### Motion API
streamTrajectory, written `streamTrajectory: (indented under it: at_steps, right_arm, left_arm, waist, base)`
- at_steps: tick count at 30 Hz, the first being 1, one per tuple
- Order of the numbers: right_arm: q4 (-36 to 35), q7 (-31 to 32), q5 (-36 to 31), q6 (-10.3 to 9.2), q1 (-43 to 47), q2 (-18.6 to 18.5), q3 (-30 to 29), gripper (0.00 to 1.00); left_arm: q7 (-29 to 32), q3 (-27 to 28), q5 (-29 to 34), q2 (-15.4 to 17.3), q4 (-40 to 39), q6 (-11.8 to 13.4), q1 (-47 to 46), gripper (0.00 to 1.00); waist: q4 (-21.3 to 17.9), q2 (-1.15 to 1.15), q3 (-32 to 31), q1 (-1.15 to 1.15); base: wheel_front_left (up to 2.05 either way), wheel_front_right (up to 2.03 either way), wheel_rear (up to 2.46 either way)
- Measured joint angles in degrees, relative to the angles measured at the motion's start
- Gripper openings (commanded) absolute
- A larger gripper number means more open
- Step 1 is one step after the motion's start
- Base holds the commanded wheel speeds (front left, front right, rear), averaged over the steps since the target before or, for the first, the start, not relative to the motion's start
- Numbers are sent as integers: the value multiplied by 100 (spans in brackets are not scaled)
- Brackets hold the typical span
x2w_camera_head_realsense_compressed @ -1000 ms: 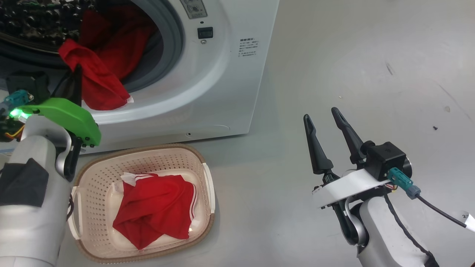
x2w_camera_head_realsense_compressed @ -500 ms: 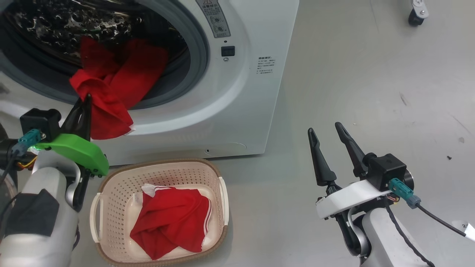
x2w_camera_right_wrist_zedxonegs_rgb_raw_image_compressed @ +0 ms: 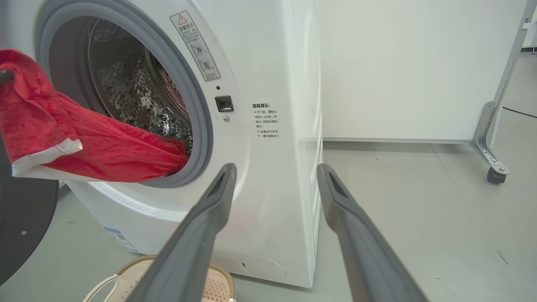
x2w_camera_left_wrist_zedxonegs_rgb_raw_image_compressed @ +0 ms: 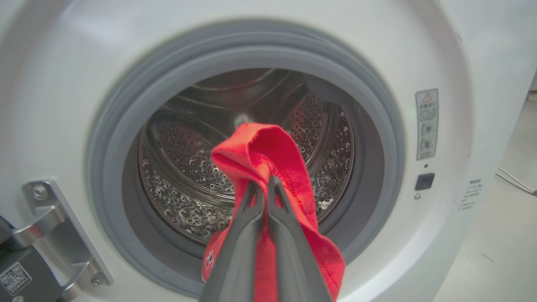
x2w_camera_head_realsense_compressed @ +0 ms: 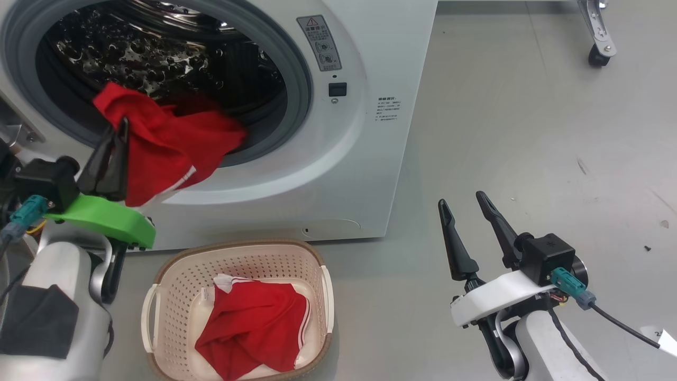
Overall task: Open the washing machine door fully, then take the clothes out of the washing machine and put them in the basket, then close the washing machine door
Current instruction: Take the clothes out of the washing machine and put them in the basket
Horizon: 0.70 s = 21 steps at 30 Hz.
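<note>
Clothes [x2w_camera_head_realsense_compressed: 164, 151] clamped in the left gripper [x2w_camera_head_realsense_compressed: 122, 128], trailing out of the washing machine [x2w_camera_head_realsense_compressed: 365, 159]; basket [x2w_camera_head_realsense_compressed: 238, 246] sits on the floor [x2w_camera_head_realsense_compressed: 518, 132] just below; right gripper [x2w_camera_head_realsense_compressed: 461, 200] idle, fingers apart.

Grey floor [x2w_camera_head_realsense_compressed: 529, 132], smooth, scuffed: dark streak [x2w_camera_head_realsense_compressed: 583, 166], small black speck [x2w_camera_head_realsense_compressed: 647, 247] further right. Metal frame leg [x2w_camera_head_realsense_compressed: 595, 26] on a black caster [x2w_camera_head_realsense_compressed: 598, 56], head view upper right. White wall panel [x2w_camera_right_wrist_zedxonegs_rgb_raw_image_compressed: 411, 63] beside it in right wrist view. Thin cable [x2w_camera_left_wrist_zedxonegs_rgb_raw_image_compressed: 516, 181] on floor, left wrist view.

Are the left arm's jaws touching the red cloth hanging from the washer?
Touching: left wrist view shows the left gripper, jaws shut, pinching the bright red fabric garment.
</note>
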Motion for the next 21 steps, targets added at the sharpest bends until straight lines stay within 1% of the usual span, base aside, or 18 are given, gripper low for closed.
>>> streamTrajectory:
  at_steps: [5,9,13,21]
  right_arm:
    - [1,0,0,33,1,0,5,100]
    - [1,0,0,35,3,0,20,100]
    - [1,0,0,54,7,0,29,100]
    - [-1,0,0,58,14,0,27,100]
  left_arm:
    - [-1,264,114,-14,-887,19,47,0]
    - [-18,396,199,-36,-1367,36,189,0]
    - [-18,408,267,-68,-1581,35,434,0]
    - [-18,360,323,-97,-1706,35,917,0]
  waist:
    - [10,0,-24,0]
    - [13,0,-42,0]
    - [8,0,-59,0]
    - [-8,0,-43,0]
  base:
    - [0,0,0]
    - [0,0,0]
    - [0,0,0]
    - [0,0,0]
